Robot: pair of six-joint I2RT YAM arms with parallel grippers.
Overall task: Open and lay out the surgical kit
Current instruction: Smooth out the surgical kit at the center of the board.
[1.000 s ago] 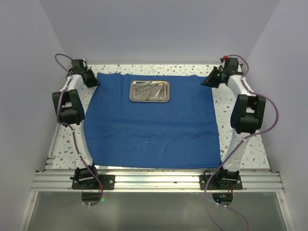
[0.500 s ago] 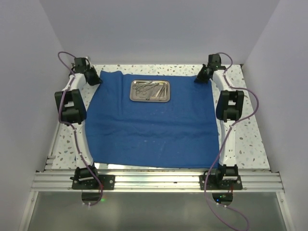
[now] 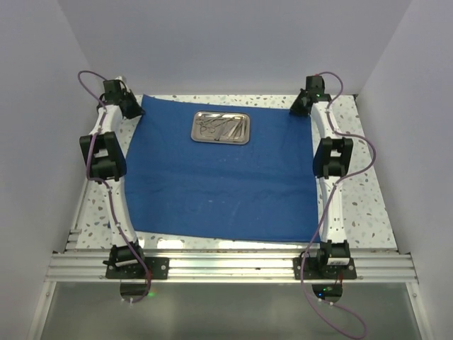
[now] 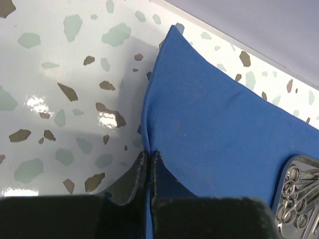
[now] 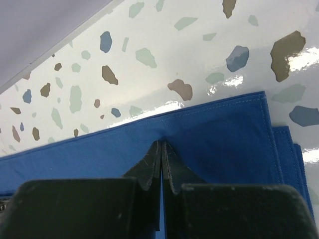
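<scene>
Blue cloth wrap, one piece, lies spread over your counter. Your left tool is pinched shut on its far-left corner. One steel tray sits far-centre, its instruments too small to count. Your right tool is clamped on the far-right edge. Spreading looks done: release both, then unload the tray.

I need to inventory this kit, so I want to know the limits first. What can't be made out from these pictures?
- Top view: the instruments in the tray are too small to count or name.
- Left wrist view: the tray is cut off by the right edge; only some ring handles show.
- Both wrist views: the left fingers and right fingers hide how much cloth they pinch.
</scene>
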